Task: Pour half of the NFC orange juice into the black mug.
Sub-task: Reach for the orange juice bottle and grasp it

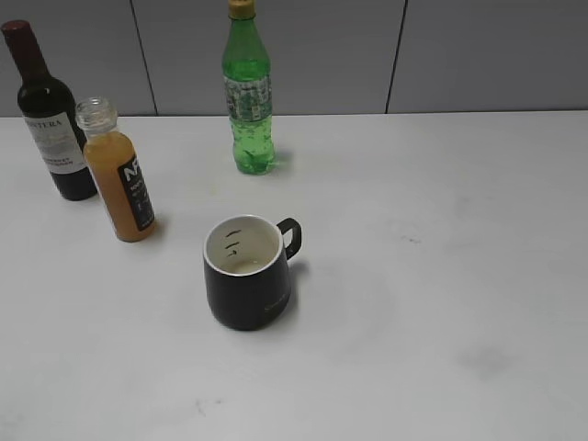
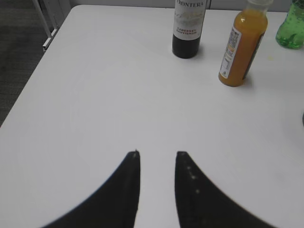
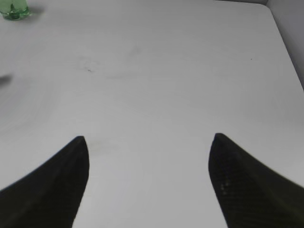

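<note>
The NFC orange juice (image 1: 119,179) stands uncapped at the left of the white table, nearly full; it also shows in the left wrist view (image 2: 242,45). The black mug (image 1: 248,273) stands near the middle, handle to the right; its white inside shows small dark marks. My left gripper (image 2: 156,154) is open with a narrow gap, empty, over bare table well short of the juice. My right gripper (image 3: 148,138) is wide open and empty over bare table. Neither gripper shows in the exterior view.
A dark wine bottle (image 1: 50,115) stands just left of and behind the juice, also in the left wrist view (image 2: 189,26). A green soda bottle (image 1: 248,92) stands at the back centre. The table's left edge (image 2: 28,85) and far right corner (image 3: 278,19) are in view.
</note>
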You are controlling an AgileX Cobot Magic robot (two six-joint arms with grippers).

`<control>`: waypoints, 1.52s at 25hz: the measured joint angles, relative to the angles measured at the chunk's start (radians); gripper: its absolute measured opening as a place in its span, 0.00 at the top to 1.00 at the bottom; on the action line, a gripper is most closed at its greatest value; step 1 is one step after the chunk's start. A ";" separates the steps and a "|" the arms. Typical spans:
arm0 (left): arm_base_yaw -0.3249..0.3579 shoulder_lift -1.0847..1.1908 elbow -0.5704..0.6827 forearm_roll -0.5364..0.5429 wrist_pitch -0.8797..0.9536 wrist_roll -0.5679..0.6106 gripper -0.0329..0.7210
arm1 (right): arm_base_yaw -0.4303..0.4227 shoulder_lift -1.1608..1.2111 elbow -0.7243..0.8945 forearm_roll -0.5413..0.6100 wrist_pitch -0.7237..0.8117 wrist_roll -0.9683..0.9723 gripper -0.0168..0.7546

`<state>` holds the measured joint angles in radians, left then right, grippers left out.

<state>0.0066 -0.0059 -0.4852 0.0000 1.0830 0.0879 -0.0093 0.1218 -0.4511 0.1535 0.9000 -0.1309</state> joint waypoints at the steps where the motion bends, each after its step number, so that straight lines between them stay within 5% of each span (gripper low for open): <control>1: 0.000 0.000 0.000 0.000 0.000 0.000 0.69 | -0.001 -0.037 0.011 -0.003 0.005 0.000 0.21; 38: 0.001 0.000 0.000 0.000 0.001 0.000 0.69 | -0.045 -0.125 0.040 -0.066 0.040 0.052 0.21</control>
<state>0.0074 -0.0059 -0.4852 0.0000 1.0835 0.0879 -0.0545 -0.0035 -0.4111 0.0872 0.9400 -0.0793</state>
